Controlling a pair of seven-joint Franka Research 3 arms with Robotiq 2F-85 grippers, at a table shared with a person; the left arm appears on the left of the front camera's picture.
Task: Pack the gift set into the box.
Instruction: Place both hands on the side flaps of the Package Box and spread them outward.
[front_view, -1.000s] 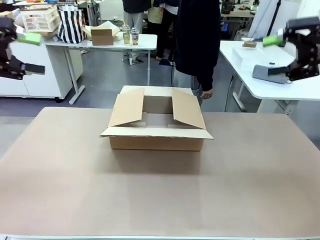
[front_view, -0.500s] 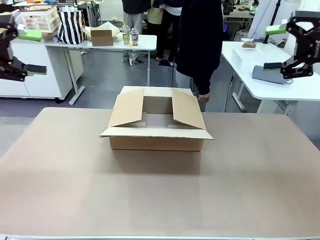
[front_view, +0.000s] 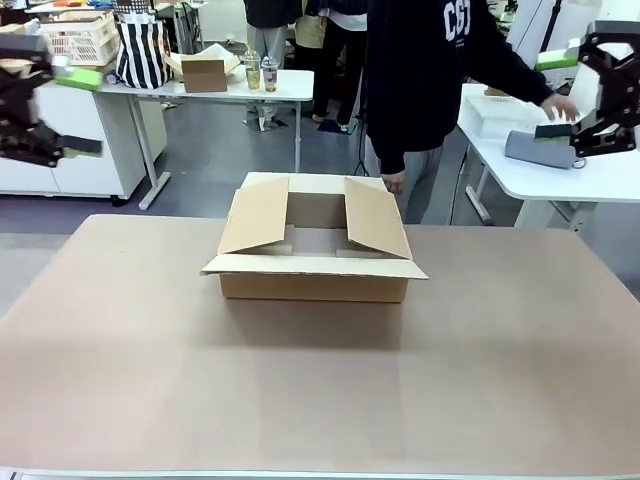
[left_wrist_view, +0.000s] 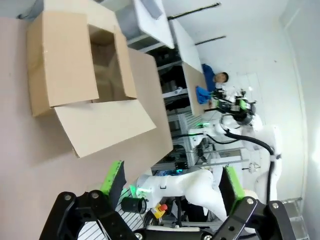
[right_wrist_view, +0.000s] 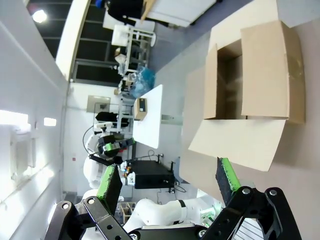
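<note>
Sitting square at the middle of the brown tabletop's far edge, the box (front_view: 315, 285) has its flaps open. The near flap lies folded out flat toward the robot's side, and the two side flaps slant over the opening. The left gripper (front_view: 90, 113) hangs high beyond the tabletop's left edge, its fingers spread wide around nothing. The right gripper (front_view: 548, 97) hangs high at the right, fingers spread just the same. Behind the box stands a person (front_view: 420, 70) in a dark sweatshirt, the lowered hand (front_view: 393, 182) just past the far flap and the outstretched hand (front_view: 558, 103) over a white side table (front_view: 520, 170).
</note>
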